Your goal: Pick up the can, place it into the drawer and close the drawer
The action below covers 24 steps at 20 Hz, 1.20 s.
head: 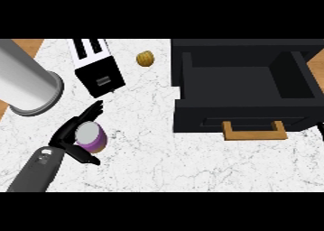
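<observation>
Wrapping round the can (90,137) now is the left robot hand (69,135), fingers curled up its far side, thumb under its near side. The can stands upright on the counter (157,153), right against the palm. Well off to the hand's right sits the open drawer (247,85). The right hand is mostly out of sight.

grey cylinder (21,76) cut off at left, can (91,136) partly hidden by fingers (81,118)
</observation>
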Available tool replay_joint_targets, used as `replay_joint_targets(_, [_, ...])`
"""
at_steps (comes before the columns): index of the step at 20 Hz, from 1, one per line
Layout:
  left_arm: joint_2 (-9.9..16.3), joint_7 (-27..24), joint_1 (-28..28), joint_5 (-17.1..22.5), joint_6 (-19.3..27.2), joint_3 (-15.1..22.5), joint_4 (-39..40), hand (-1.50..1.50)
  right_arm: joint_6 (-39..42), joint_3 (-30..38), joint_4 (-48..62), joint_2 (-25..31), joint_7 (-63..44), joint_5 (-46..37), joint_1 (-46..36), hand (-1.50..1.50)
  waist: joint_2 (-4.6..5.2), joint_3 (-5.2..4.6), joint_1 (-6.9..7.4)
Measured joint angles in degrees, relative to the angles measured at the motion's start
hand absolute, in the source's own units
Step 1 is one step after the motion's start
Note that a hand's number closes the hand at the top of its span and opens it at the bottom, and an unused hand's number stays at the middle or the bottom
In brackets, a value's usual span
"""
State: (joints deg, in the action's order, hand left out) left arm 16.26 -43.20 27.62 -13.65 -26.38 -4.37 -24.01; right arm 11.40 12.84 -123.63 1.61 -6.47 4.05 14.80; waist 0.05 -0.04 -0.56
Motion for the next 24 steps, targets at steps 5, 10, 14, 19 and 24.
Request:
replay_joint_targets(5, [-1.31,1.07,0.54,0.52,-0.61,0.48,-0.93,1.50,-0.12,0.31,1.02,-0.03,0.00,-0.18,-1.03,-1.50,0.00,0.02,0.09])
replay_joint_targets(10, [-3.11,2.09,-1.31,1.92,-1.92,1.24,-4.45,1.50,1.22,2.11,-0.11,0.44,0.39,2.00,0.84,-1.50,-0.14,0.06,0.23])
replay_joint_targets(14, [-3.67,3.24,-2.13,3.02,-3.61,1.84,-6.33,1.50,0.63,1.72,0.34,-0.29,1.07,1.16,0.51,-1.50,-0.11,0.04,0.32])
replay_joint_targets(19, [-5.62,8.31,-3.86,6.36,-5.43,2.14,-13.87,1.50,1.29,2.54,-0.52,-0.34,1.17,2.06,1.96,-1.50,-0.26,0.07,0.63])
replay_joint_targets(24, [-6.86,12.50,-4.62,12.58,4.91,-6.35,-16.95,1.50,0.90,2.78,-0.78,-0.81,1.60,2.04,2.55,-1.50,-0.42,0.11,1.42])
